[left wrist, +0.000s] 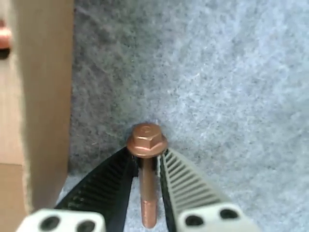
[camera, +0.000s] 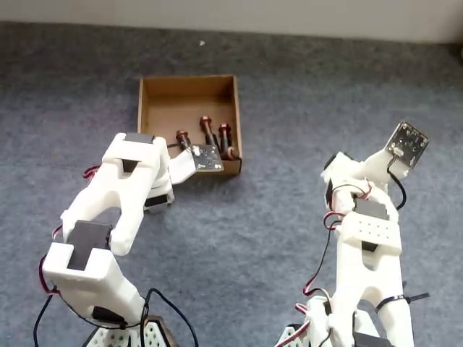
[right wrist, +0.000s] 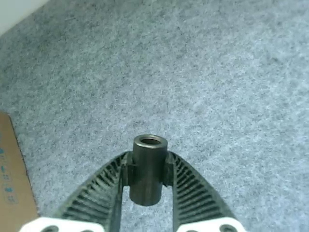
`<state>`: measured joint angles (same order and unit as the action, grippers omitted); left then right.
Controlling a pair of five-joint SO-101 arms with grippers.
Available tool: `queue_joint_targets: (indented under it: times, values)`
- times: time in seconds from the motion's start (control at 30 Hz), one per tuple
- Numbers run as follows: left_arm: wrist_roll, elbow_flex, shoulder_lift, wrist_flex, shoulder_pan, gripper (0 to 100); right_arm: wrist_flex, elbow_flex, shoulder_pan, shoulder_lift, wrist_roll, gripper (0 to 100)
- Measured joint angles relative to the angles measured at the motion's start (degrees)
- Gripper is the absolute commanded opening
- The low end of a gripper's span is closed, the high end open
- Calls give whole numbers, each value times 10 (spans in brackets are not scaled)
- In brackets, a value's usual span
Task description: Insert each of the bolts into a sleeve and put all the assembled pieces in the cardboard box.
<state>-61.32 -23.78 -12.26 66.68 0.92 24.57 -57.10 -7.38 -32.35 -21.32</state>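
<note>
My left gripper (left wrist: pixel 147 153) is shut on a copper hex-head bolt (left wrist: pixel 146 140), head pointing away from the wrist. It is down at the carpet, just beside the outer wall of the cardboard box (left wrist: pixel 43 96). My right gripper (right wrist: pixel 149 157) is shut on a dark cylindrical sleeve (right wrist: pixel 148 169), its bore open at the far end, over bare carpet. In the high view the box (camera: pixel 173 108) lies at the upper middle, with the left arm (camera: pixel 137 181) at its front wall and the right arm (camera: pixel 365 217) well off to the right. Three bolt-and-sleeve pieces (camera: pixel 208 131) (camera: pixel 226 139) lie in the box's front half.
Grey carpet (camera: pixel 289 231) covers the whole table between the two arms. Another copper bolt head (camera: pixel 182 136) shows at the box's front wall, next to the left wrist. A corner of the box (right wrist: pixel 14 183) sits at the edge of the right wrist view.
</note>
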Motion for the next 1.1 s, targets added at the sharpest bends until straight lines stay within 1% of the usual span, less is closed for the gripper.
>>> queue_joint_targets:
  times: [0.1, 0.33, 0.67, 0.77, 0.87, 0.97, 1.1]
  values:
    - [50, -1, 33, 0, -1, 5, 0, 0, 0, 0, 0, 6]
    - [174, -1, 159, 0, 2, 5, 0, 0, 0, 0, 0, 6]
    - [326, -7, 257, -4, 2, 5, 0, -2, 0, -10, 0, 6]
    - [364, -56, 304, -40, 12, 5, 4, -18, 0, -41, 0, 6]
    - [395, -130, 374, -82, 45, 5, 7, -45, 13, -84, 4, 6]
    - [434, -195, 460, -113, 69, 5, 7, -79, 53, -135, 46, 6]
    - [485, -244, 569, -131, 75, 5, 7, -115, 91, -197, 77, 5]
